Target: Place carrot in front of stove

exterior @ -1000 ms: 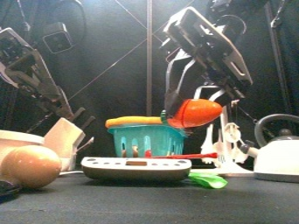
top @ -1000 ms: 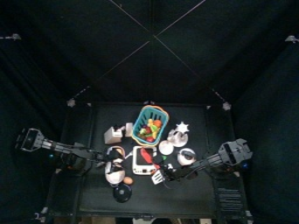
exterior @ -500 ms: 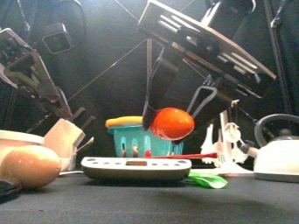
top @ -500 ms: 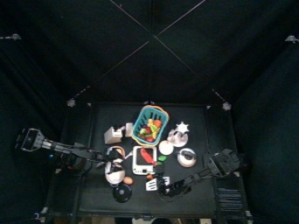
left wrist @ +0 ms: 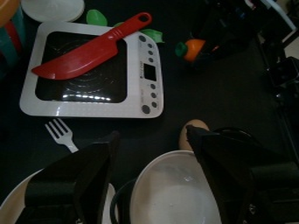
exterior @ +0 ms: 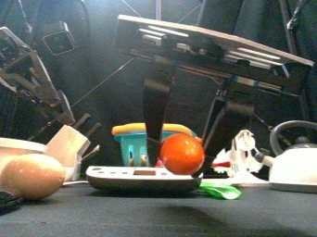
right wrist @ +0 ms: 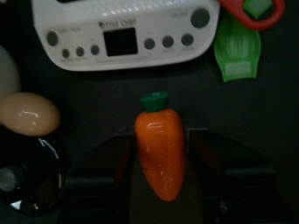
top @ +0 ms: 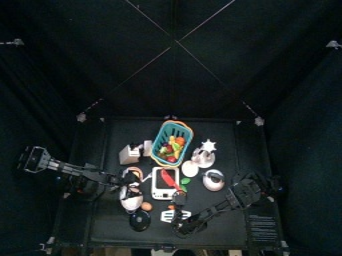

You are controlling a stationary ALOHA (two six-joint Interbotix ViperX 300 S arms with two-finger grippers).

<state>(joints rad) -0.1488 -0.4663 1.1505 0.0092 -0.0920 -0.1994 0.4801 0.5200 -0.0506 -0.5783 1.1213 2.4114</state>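
Two jaws of my right tool [right wrist: 162,185] clench the carrot [right wrist: 162,154], its green tip toward the stove [right wrist: 126,33] just ahead. Front view: carrot [exterior: 183,153] hangs below my tool, before the stove [exterior: 143,178]. Left wrist view: my left tool [left wrist: 152,179] hangs released over a white bowl [left wrist: 176,192] on the desk [left wrist: 228,92].

i can read "LITTLE CHEF" here. the stove [right wrist: 126,32] in front of my right wrist camera has a small display panel and round buttons, but its other marks are too blurred to make out.
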